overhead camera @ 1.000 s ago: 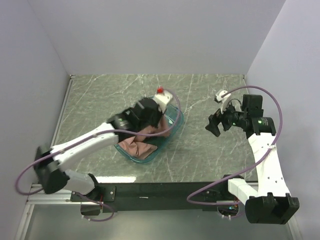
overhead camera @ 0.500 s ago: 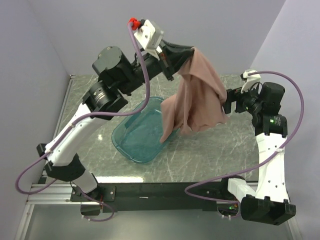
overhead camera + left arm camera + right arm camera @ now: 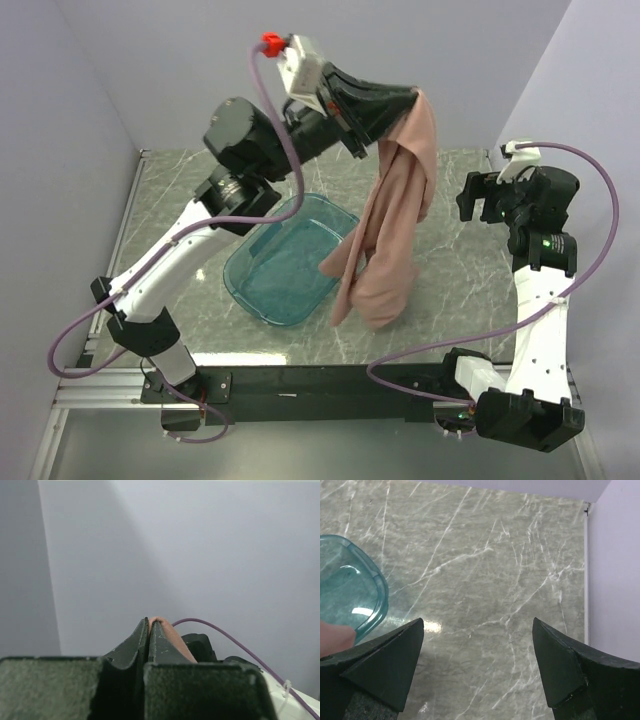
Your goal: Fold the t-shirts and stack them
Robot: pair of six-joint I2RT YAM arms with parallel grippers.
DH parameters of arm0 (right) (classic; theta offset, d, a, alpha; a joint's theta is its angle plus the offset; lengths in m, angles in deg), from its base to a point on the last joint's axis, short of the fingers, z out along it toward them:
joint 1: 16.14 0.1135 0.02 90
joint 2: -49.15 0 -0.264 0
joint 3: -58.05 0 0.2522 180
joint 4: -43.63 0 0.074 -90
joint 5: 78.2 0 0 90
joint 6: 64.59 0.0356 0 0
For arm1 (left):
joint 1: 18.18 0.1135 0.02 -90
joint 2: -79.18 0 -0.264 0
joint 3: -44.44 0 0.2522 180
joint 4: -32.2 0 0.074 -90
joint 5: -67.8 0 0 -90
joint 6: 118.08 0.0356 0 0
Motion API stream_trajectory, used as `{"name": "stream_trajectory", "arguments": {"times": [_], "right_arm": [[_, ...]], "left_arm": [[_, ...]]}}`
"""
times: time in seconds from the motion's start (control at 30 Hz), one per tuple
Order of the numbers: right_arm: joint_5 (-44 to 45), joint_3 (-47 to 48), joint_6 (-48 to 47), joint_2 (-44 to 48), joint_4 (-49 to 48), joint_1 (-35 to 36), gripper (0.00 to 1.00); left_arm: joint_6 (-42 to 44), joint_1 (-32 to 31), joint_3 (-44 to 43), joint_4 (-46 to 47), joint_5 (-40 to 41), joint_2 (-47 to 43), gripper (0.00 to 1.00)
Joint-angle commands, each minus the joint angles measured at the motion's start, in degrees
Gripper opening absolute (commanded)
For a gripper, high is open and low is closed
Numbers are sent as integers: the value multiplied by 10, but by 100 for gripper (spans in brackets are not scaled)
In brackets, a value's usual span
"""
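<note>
While the left end effector [image 3: 412, 98] is clamped shut on a bunched edge of the t-shirt [image 3: 392, 230], you're at the very start: nothing folded, nothing stacked. The shirt hangs from that pinch high over the desk [image 3: 440, 300], draping down as a twisted column over the middle, just right of the teal tub [image 3: 245, 285]. Can't tell whether its lowest end touches the desk or hangs free.

The left wrist view confirms the grip: jaws pressed together, a sliver of pink cloth between them.

The right end effector [image 3: 478, 195] is spread wide and holds nothing. It hovers toward the desk's right edge, apart from the cloth. Its wrist view shows desk surface between the fingers, with the tub's rim and a scrap of pink at the left.

No cloth shows in the tub, and only one shirt is visible.

My read on what's left: take a second grip with the right, spread the shirt flat on the desk, fold, place. Watch the twist. It'll likely land crumpled unless you open it first.
</note>
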Motion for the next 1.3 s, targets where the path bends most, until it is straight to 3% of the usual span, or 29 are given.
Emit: {"name": "stream_trajectory", "arguments": {"times": [0.0, 0.2, 0.37, 0.43, 0.47, 0.5, 0.57, 0.73, 0.87, 1.03, 1.27], "right_arm": [[7, -11, 13, 8, -31, -9, 95], [-6, -29, 4, 2, -34, -13, 95], [-22, -44, -8, -1, -31, -13, 95], [-31, -55, -16, 0, -27, -13, 95], [-40, -59, -31, 0, -21, -13, 96], [-65, -67, -41, -2, -14, -14, 98], [-96, -76, -69, -4, 8, -14, 99], [-196, -107, -123, -13, 47, -13, 100], [-265, -129, -154, -16, 59, -13, 99], [-289, -152, -186, -16, 60, 4, 98], [-288, -176, -177, -16, 45, 21, 98]], "left_arm": [[-56, -2, 63, 57, -41, -8, 0], [-112, -3, 239, 99, -74, -28, 0], [-99, -3, 383, 97, -23, -19, 1], [-86, -3, 421, 71, -5, -9, 13], [-68, -5, 429, 52, 14, 3, 26], [-56, -7, 441, 9, 69, 7, 50], [-33, -12, 457, -18, 129, 1, 64], [-30, 12, 526, -77, 285, -57, 83], [-83, 110, 547, -173, 281, -73, 79], [-69, 231, 591, -249, 312, -79, 77], [13, 277, 575, -278, 321, -25, 74]]}}
